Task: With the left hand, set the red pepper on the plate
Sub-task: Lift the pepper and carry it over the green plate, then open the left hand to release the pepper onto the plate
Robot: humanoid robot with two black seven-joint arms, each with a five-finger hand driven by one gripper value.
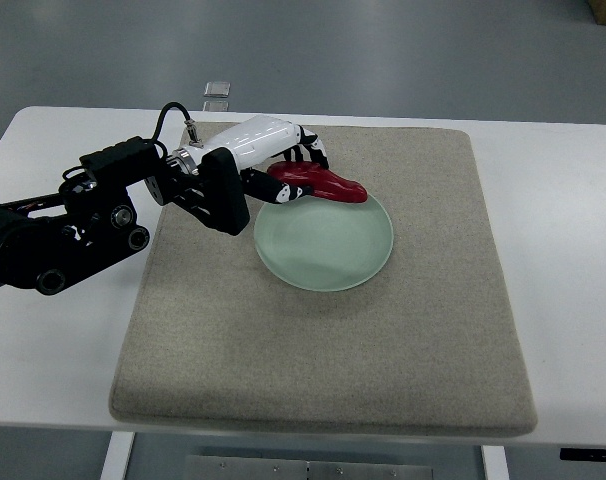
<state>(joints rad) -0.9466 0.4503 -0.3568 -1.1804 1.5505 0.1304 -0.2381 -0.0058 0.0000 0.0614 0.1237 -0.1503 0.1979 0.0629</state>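
A red pepper (328,183) lies long and narrow at the far rim of a pale green glass plate (328,250), its tip pointing right over the plate's edge. My left hand (295,172), white with black fingers, comes in from the left and its fingers are curled around the pepper's left end. The plate sits in the middle of a beige mat (383,350). The part of the pepper inside the hand is hidden.
The mat lies on a white table (563,200). A small clear object (217,90) sits at the table's far edge. The black left arm (73,225) stretches over the table's left side.
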